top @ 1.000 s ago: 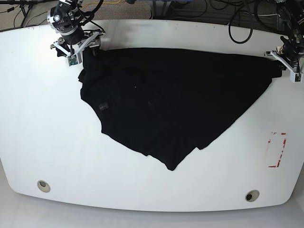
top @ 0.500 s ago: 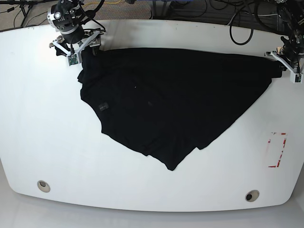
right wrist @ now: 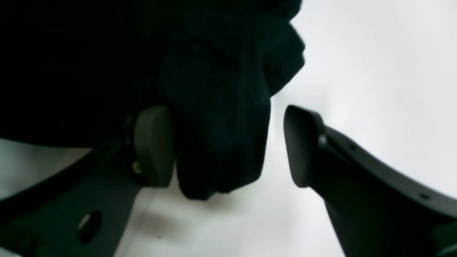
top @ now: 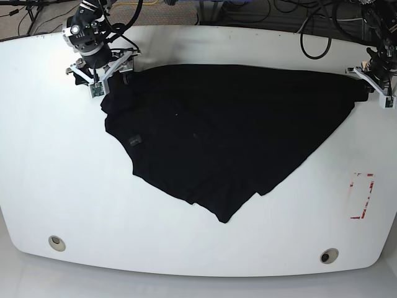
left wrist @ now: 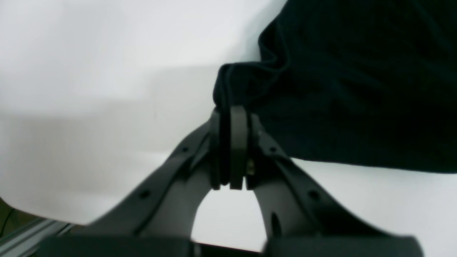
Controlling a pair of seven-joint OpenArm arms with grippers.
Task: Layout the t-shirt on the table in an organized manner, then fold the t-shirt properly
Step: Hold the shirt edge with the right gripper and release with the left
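The black t-shirt [top: 229, 130] lies spread on the white table [top: 62, 180], stretched along its far edge and tapering to a point toward the front. In the base view my left gripper [top: 363, 85] holds its right corner. The left wrist view shows that gripper [left wrist: 231, 116] shut on a bunched edge of the t-shirt [left wrist: 357, 89]. My right gripper [top: 110, 77] is at the shirt's far left corner. In the right wrist view it [right wrist: 228, 146] stands open, with a hanging bunch of cloth [right wrist: 221, 107] between its fingers, touching the left finger [right wrist: 153, 146].
Red tape marks [top: 363, 195] sit on the table's right side. Two round grommet holes [top: 56, 243] [top: 329, 256] lie near the front edge. Cables and dark floor run behind the far edge [top: 248, 15].
The arm at the base view's left has turned and shifted slightly, and the shirt's far left corner has slackened outward. The arm on the right and its corner have not moved.
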